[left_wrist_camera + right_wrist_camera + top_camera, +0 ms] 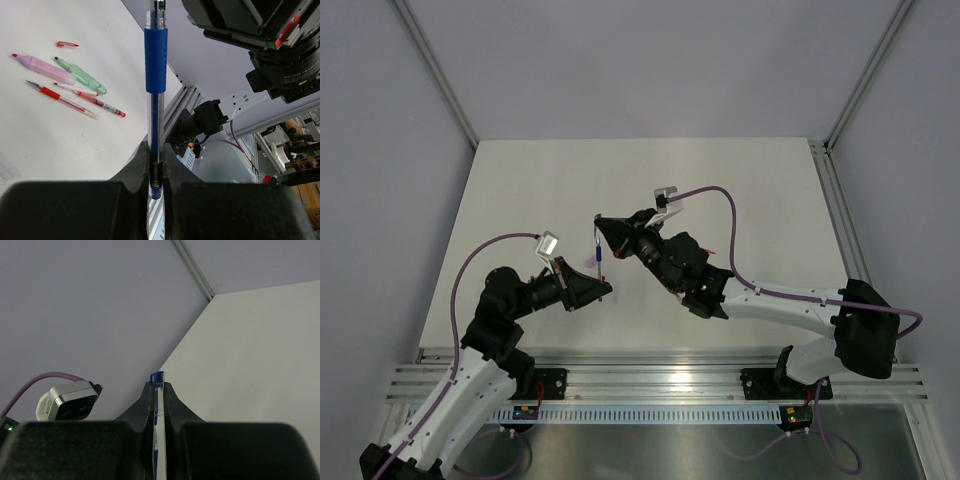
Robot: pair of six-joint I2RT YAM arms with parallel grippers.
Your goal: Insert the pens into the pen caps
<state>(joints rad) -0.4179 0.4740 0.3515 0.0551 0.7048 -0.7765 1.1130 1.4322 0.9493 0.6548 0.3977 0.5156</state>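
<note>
Blue pen [155, 65] clamped in left claw [156, 150]; right claw [158, 386], just ahead, pinches cap [157, 376]. Skewed push could bend or slip pen.

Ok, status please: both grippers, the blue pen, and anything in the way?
Left gripper shut on blue pen, one end. Right gripper shut on the cap at its other end; whether capped, cannot tell. Spare pens aside on table.

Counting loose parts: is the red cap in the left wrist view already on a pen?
No, the red cap lies alone on the table, clear of the pink pen.
</note>
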